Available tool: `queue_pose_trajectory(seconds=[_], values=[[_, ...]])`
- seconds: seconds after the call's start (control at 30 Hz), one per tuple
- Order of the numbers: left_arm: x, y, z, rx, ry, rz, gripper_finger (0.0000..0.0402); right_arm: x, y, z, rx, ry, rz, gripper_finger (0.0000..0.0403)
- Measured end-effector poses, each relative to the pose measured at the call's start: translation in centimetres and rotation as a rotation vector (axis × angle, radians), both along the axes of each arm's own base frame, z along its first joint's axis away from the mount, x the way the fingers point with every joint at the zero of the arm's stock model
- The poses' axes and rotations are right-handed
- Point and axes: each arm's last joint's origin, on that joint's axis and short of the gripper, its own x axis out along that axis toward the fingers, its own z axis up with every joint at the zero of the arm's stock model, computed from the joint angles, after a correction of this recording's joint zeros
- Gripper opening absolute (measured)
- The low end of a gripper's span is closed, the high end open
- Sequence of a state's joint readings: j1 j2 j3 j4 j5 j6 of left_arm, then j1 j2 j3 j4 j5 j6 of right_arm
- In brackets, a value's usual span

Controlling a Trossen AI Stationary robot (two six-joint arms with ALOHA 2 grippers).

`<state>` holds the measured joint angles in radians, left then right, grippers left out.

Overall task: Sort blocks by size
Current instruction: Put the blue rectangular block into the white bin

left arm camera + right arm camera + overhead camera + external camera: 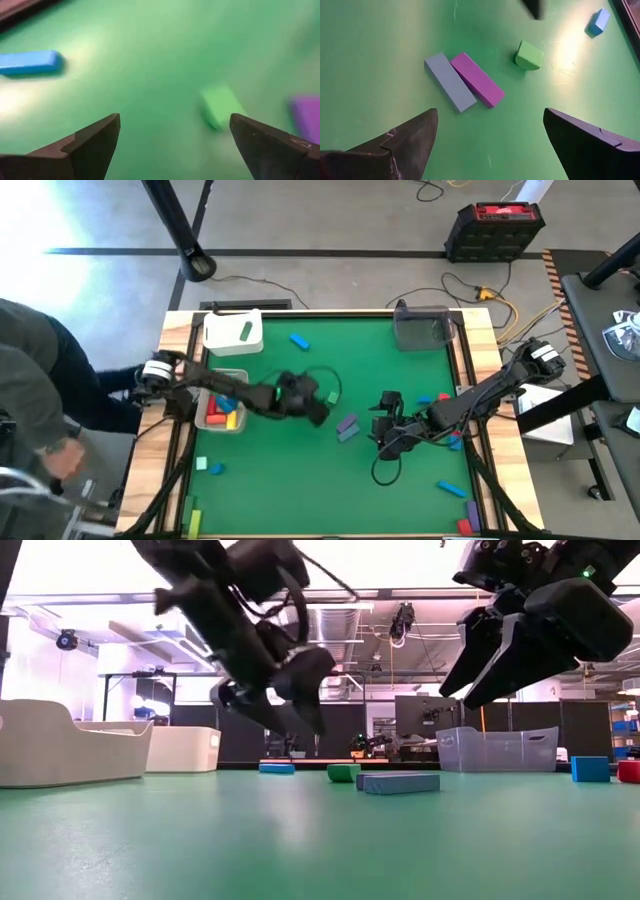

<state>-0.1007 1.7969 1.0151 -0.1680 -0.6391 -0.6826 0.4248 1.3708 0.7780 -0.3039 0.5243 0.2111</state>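
Observation:
A grey bar [449,81] and a purple bar [477,80] lie side by side on the green mat, with a small green block [529,55] just beyond them and a blue bar [299,340] farther back. My left gripper [175,145] hovers open above the mat mid-table [316,410], the green block [220,107] ahead of its fingers. My right gripper [495,145] is open too, raised off the mat [470,690] to the right of the two bars [347,427]. Neither touches a block. Other blocks lie scattered near the mat's right and near-left edges.
A white tray [233,332] at the far left holds a green block; a second tray [205,405] under the left arm holds red, yellow and blue blocks. A clear bin [420,328] stands at the far right. A person [40,400] is at the left.

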Motion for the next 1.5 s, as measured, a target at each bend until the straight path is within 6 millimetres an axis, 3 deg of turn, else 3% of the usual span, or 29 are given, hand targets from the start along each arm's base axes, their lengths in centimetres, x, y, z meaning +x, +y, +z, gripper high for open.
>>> queue_pose_trajectory(seconds=[0.13,0.3,0.4,0.53,0.77,0.9,1.2,1.5], values=[[0.8,4.8,0.5,0.018,0.005,0.105,0.0362,0.0,0.0,0.0,0.001,-0.003,0.001,0.0354],[1.1,11.8,1.6,-0.032,0.038,0.360,0.0361,-0.1,0.0,0.0,-0.001,0.007,-0.002,0.0354],[1.2,14.4,2.4,-0.057,0.016,0.508,0.0361,-0.1,0.0,-0.1,-0.006,0.013,0.000,0.0354],[2.1,15.1,1.8,-0.058,-0.040,0.606,0.0361,-0.1,-0.1,-0.1,-0.006,0.017,0.002,0.0354],[3.2,16.3,-2.3,-0.104,-0.125,0.829,0.0361,-0.4,0.1,-0.2,-0.010,0.037,0.012,0.0352],[4.0,16.9,-3.4,-0.142,-0.183,0.911,0.0361,-0.6,0.5,-0.3,-0.003,0.038,0.021,0.0352],[4.5,17.2,-1.7,-0.117,-0.180,1.063,0.0357,-2.4,2.2,-1.7,0.037,0.076,0.075,0.0352],[3.9,19.2,-0.6,-0.345,-0.080,1.099,0.0324,-3.7,3.4,-2.4,0.062,0.083,0.094,0.0338]])
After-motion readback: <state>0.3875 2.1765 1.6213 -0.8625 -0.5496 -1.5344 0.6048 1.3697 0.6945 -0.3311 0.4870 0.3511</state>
